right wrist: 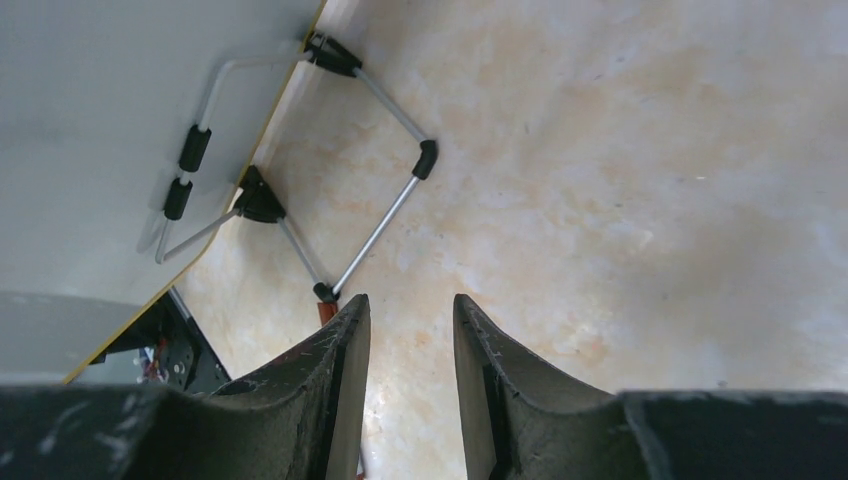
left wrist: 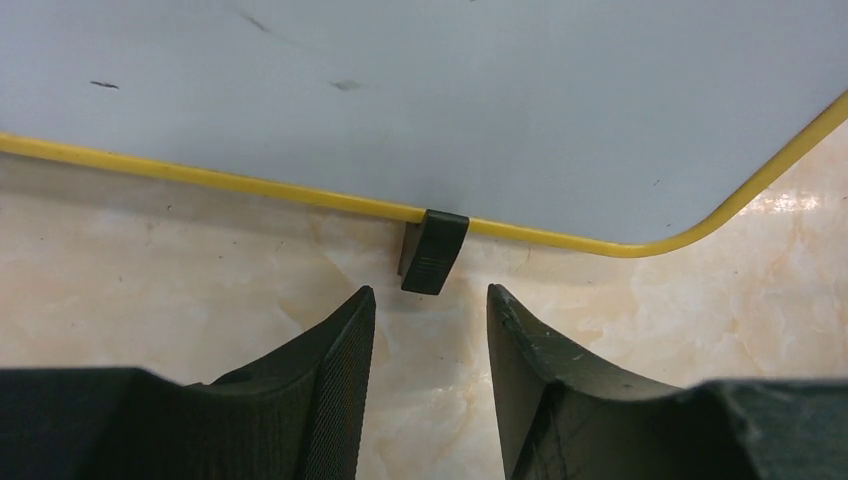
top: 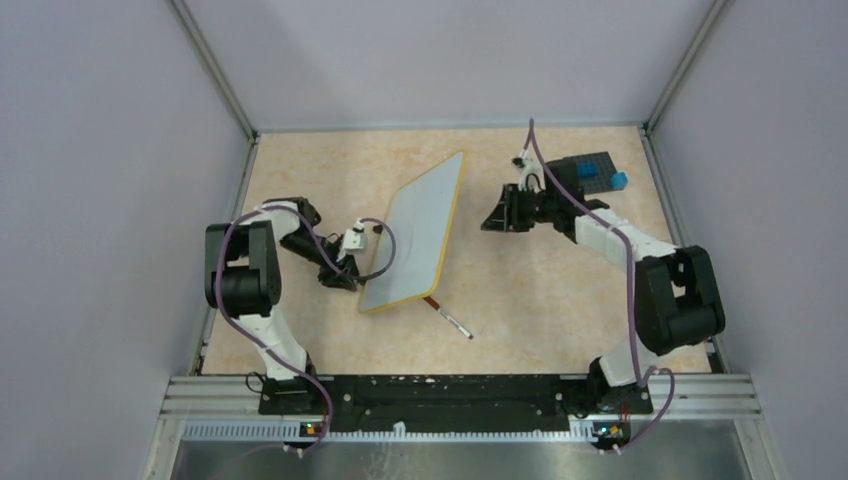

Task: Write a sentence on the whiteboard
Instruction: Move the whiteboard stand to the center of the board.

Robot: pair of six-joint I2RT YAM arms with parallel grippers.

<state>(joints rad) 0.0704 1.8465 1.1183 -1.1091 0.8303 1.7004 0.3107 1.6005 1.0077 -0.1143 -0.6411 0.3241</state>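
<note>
- Plainly, no writing shows on the whiteboard [top: 418, 230], which stands tilted in the middle of the desk [top: 540, 300]; the sentence looks not yet begun.
- Just beside the whiteboard's left lower rim, the left end effector [top: 342, 278] is released and empty. Its jaws are parted and aimed at a black foot [left wrist: 433, 250], apart from it.
- Behind the whiteboard, on its right, the right end effector [top: 495, 215] hangs near it, likewise released and empty.
- Risk: the whiteboard leans on a thin wire stand [right wrist: 385, 215], so a nudge from either side could slide it or fold it flat.
- Risk: the marker [top: 452, 322] lies flat just off the whiteboard's near corner, with its reddish end close under the rim. A grab there could bump the whiteboard or roll the marker away.
- Risk: pen pressure on an unbraced whiteboard would likely push it backward.
- Count: one whiteboard, one marker, one wire stand, two end effectors and one studded plate [top: 585, 172] well beyond the whiteboard's right. The plate's blue bricks are two in number.
</note>
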